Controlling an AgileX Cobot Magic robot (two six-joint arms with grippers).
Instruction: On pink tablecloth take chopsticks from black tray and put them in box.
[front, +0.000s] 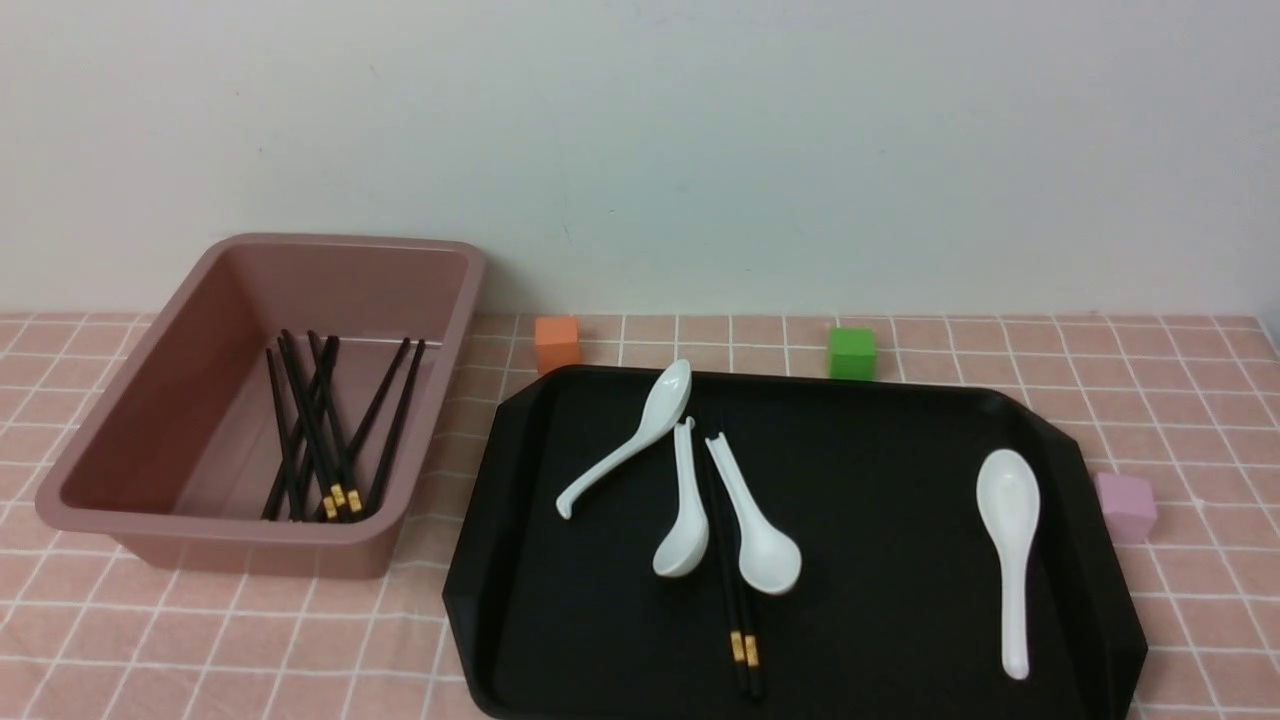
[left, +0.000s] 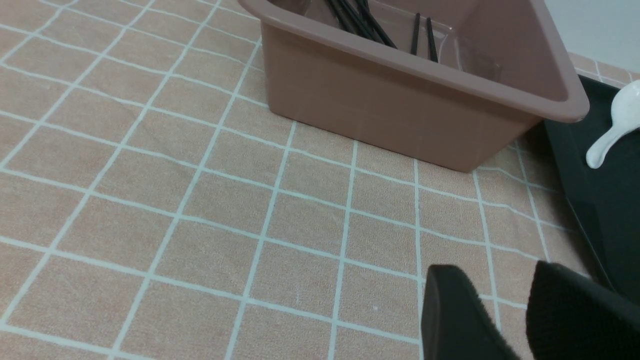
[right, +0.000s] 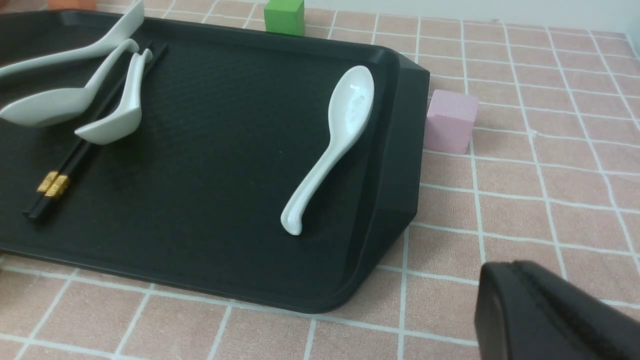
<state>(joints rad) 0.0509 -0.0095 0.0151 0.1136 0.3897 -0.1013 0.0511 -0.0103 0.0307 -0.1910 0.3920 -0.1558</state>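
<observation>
Two chopsticks (front: 738, 610) lie between white spoons (front: 683, 504) on the black tray (front: 880, 600), more rest in the box (front: 150, 420) to its left, the left gripper (left: 502, 310) hangs spread over the pink tablecloth (left: 150, 200), and the right gripper is shut on nothing.

You see a pink woven cloth with thin white grid lines (left: 150, 200), matt and slightly coarse in its weave, under a deep dusty-pink bin of smooth plastic (left: 400, 110) with a dull sheen. The large black rectangular tray (right: 210, 200) looks like plastic, finely textured on its floor and glossier at its rim. On it, your white spoons (right: 335, 135) look glazed and glossy like ceramic, and the thin black chopsticks with shiny gold bands (right: 52, 184) are smooth.
</observation>
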